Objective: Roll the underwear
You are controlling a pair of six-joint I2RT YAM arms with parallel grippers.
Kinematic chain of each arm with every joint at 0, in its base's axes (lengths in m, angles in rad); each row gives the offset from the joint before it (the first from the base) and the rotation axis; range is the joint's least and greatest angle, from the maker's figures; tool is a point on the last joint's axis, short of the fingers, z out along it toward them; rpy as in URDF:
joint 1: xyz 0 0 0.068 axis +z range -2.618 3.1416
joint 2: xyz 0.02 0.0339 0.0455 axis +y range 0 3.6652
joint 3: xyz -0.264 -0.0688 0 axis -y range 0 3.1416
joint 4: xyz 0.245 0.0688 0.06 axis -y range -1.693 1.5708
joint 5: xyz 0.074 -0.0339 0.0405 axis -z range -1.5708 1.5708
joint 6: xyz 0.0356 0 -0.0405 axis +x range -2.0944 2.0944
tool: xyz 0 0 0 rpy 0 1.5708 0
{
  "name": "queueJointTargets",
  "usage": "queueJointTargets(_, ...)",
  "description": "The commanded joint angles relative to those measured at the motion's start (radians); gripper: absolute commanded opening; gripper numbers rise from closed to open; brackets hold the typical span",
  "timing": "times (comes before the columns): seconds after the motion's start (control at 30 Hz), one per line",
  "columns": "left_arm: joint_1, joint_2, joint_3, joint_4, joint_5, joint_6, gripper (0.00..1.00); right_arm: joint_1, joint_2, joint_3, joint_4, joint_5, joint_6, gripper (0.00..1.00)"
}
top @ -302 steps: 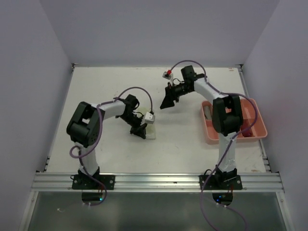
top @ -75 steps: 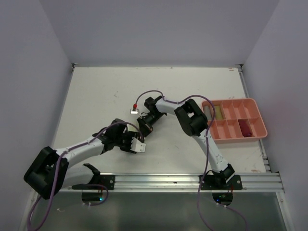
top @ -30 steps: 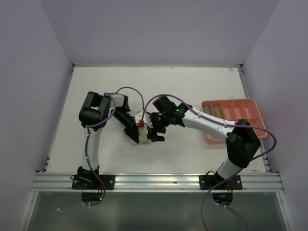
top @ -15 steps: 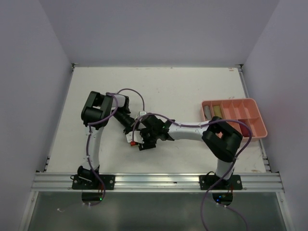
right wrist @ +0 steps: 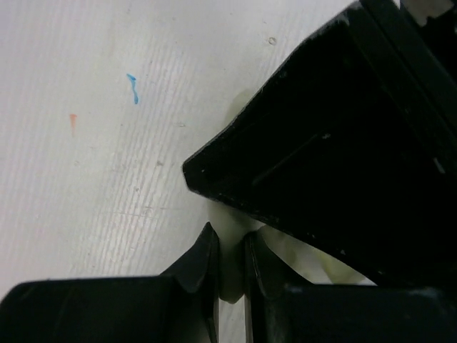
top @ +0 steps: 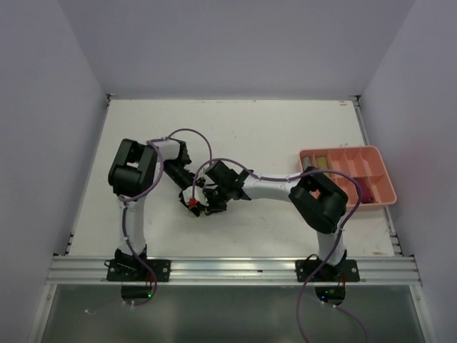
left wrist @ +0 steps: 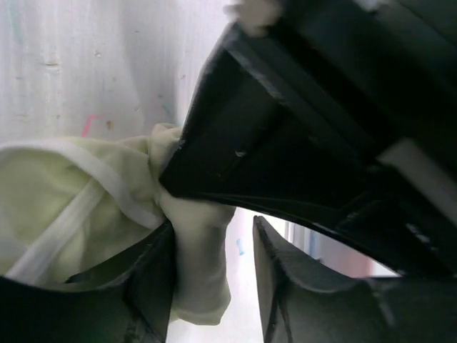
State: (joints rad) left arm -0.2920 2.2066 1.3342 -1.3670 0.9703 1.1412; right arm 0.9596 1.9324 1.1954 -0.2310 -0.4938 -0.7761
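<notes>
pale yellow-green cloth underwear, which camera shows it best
Left wrist: the pale yellow-green cloth underwear with its white trim fills the lower left. Right wrist shows only a sliver pinched in the right claw. Top external: too covered to make out.

Colour record: pale garment, black tooling, off-white surface.
The underwear (left wrist: 64, 193) is plain pale yellow-green, trimmed with a white band. The left gripper (left wrist: 214, 236) and right gripper (right wrist: 228, 243) are matte black throughout. The table (right wrist: 86, 164) is off-white with fine ribbed lines, marked by a small blue streak and an orange fleck; the left wrist view adds a pink fleck. The tray (top: 382, 187) is salmon-pink. The arm links (top: 271, 189) are white with black joints, the cable (top: 189, 132) purple, and one tag (top: 193, 203) red.
</notes>
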Motion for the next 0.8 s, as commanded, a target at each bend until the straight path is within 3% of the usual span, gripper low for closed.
queueJointTargets(0.0, 0.051, -0.166, -0.032, 0.299, -0.131, -0.037, 0.52, -0.018, 0.063, 0.041, -0.146, -0.150, 0.043, 0.00)
queueJointTargets(0.1, 0.126, -0.307, -0.041, 0.353, -0.121, -0.086, 0.59, -0.038, 0.115, 0.073, -0.188, -0.196, 0.057, 0.00)
queueJointTargets(0.27, 0.261, -0.626, -0.145, 0.609, -0.166, -0.239, 0.63, -0.122, 0.258, 0.222, -0.361, -0.360, 0.101, 0.00)
queueJointTargets(0.43, 0.289, -0.918, -0.425, 0.707, -0.209, -0.117, 0.67, -0.176, 0.411, 0.419, -0.517, -0.454, 0.168, 0.00)
queueJointTargets(0.53, 0.260, -1.076, -0.559, 0.744, -0.263, -0.038, 0.71, -0.186, 0.479, 0.507, -0.617, -0.486, 0.195, 0.00)
queueJointTargets(0.63, 0.127, -1.206, -0.726, 0.810, -0.338, -0.047, 0.72, -0.188, 0.562, 0.593, -0.662, -0.534, 0.245, 0.00)
queueJointTargets(0.77, -0.031, -1.275, -0.820, 0.920, -0.415, -0.084, 0.74, -0.193, 0.625, 0.647, -0.717, -0.589, 0.279, 0.00)
